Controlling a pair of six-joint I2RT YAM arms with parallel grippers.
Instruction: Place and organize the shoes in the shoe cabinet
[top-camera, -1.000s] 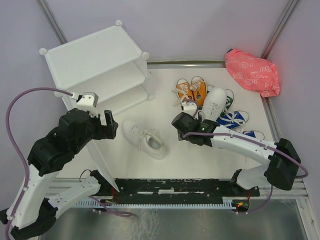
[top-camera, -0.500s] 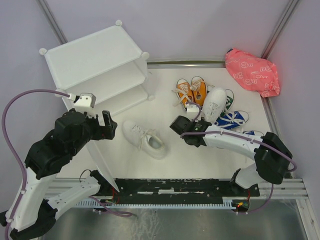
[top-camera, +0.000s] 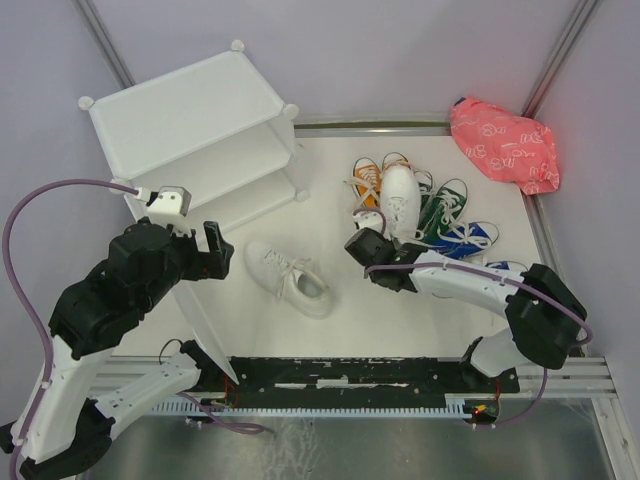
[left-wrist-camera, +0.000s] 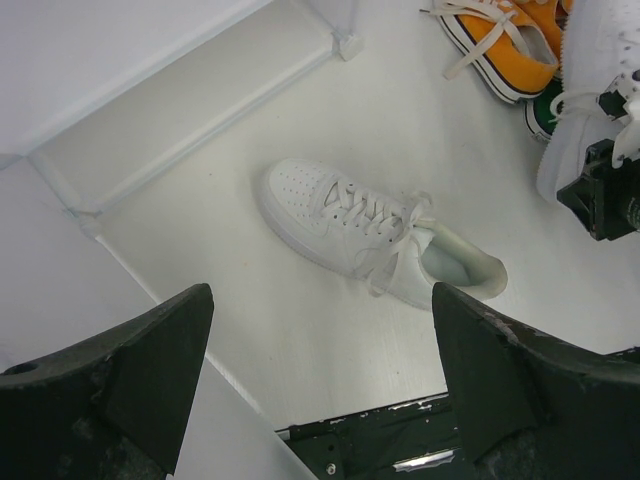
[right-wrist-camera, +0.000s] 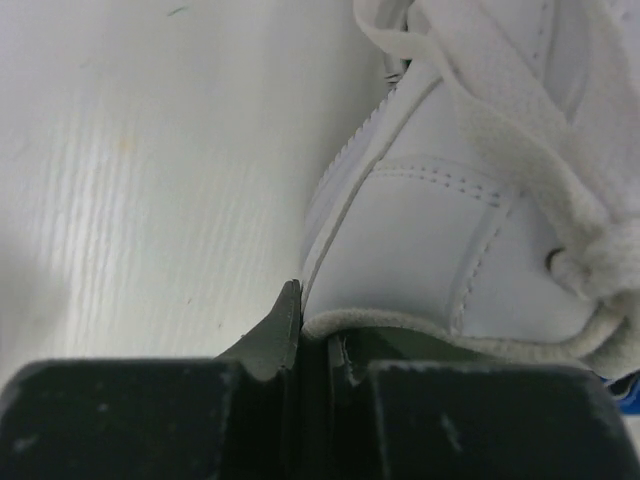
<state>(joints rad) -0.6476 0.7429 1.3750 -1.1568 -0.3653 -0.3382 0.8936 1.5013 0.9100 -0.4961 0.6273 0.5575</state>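
Note:
One white shoe lies on its sole on the table, toe toward the shoe cabinet; the left wrist view shows this white shoe below my left gripper, which hangs open and empty. My right gripper is shut on the heel collar of the second white shoe, whose toe points away over the orange pair. In the right wrist view the right gripper pinches that white shoe's padded heel rim. Green shoes and blue shoes lie to the right.
The pink patterned bag sits in the far right corner. The cabinet stands at the far left, its open shelves facing the table's middle. A black rail runs along the near edge between the arm bases.
My right gripper has closed on the white shoe's heel, and that shoe has swung left, now pointing straight away beside the orange pair. The left arm has hardly moved.

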